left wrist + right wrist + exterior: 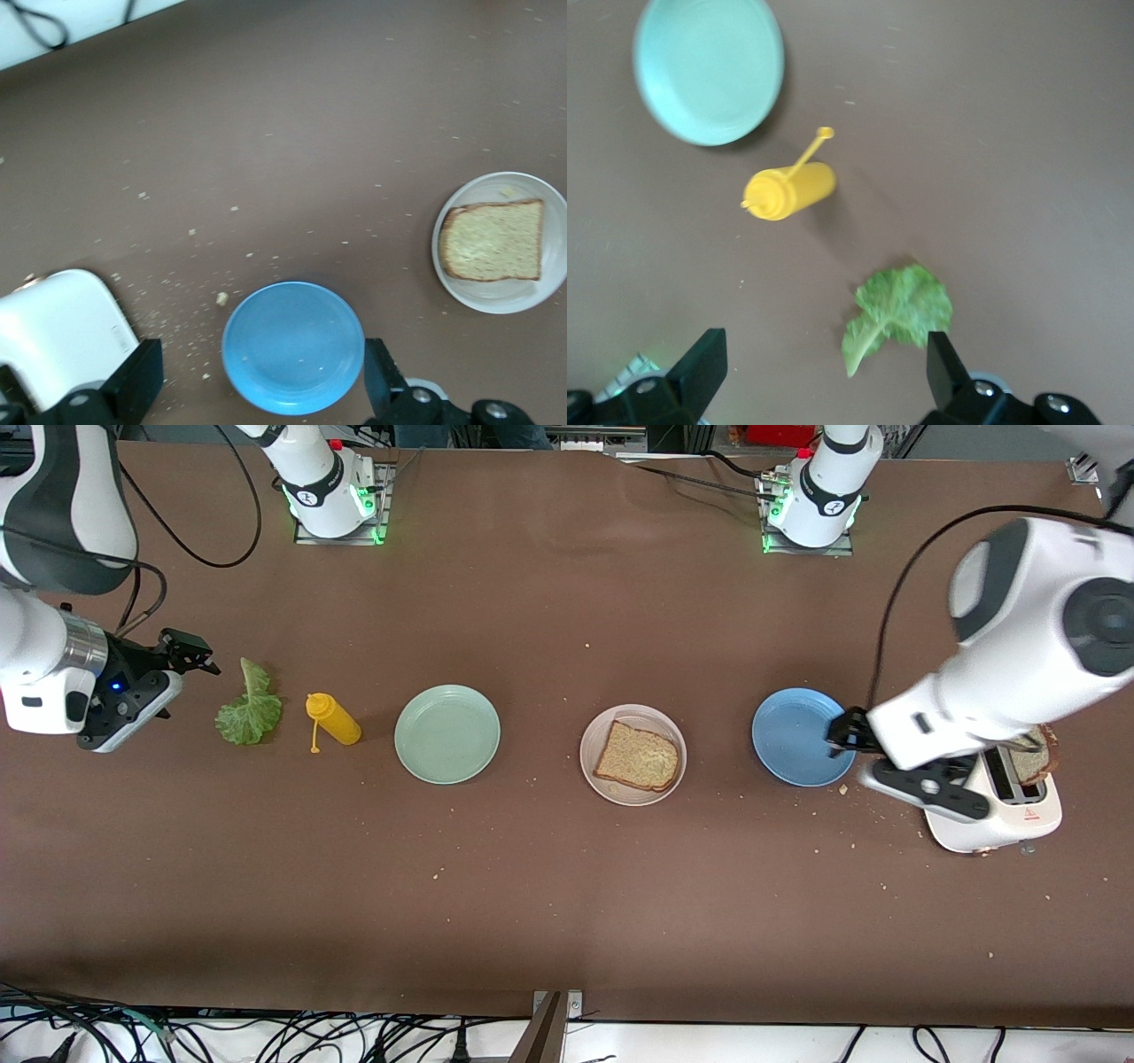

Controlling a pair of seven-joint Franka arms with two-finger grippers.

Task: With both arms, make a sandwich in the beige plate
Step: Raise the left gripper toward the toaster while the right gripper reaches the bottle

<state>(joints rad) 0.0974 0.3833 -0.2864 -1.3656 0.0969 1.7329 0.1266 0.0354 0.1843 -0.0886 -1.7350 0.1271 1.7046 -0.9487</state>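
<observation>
The beige plate (604, 726) lies mid-table with one speckled brown bread slice (638, 756) on it; both also show in the left wrist view, the plate (496, 303) and the slice (492, 239). A second slice (1032, 757) stands in the toaster (1001, 815). The lettuce leaf (250, 707) lies on the table toward the right arm's end. My right gripper (188, 677) is open and empty, beside the lettuce (899, 310); in its wrist view the leaf lies on the table below the open fingers. My left gripper (855, 757) is open and empty over the blue plate's edge, next to the toaster; its wrist view (260, 390) shows the same.
A blue plate (797, 735) lies between the beige plate and the toaster (58, 328), and shows in the left wrist view (292, 341). A mint-green plate (447, 734) and a yellow mustard bottle (333, 718) lie between the lettuce and the beige plate. Crumbs dot the table.
</observation>
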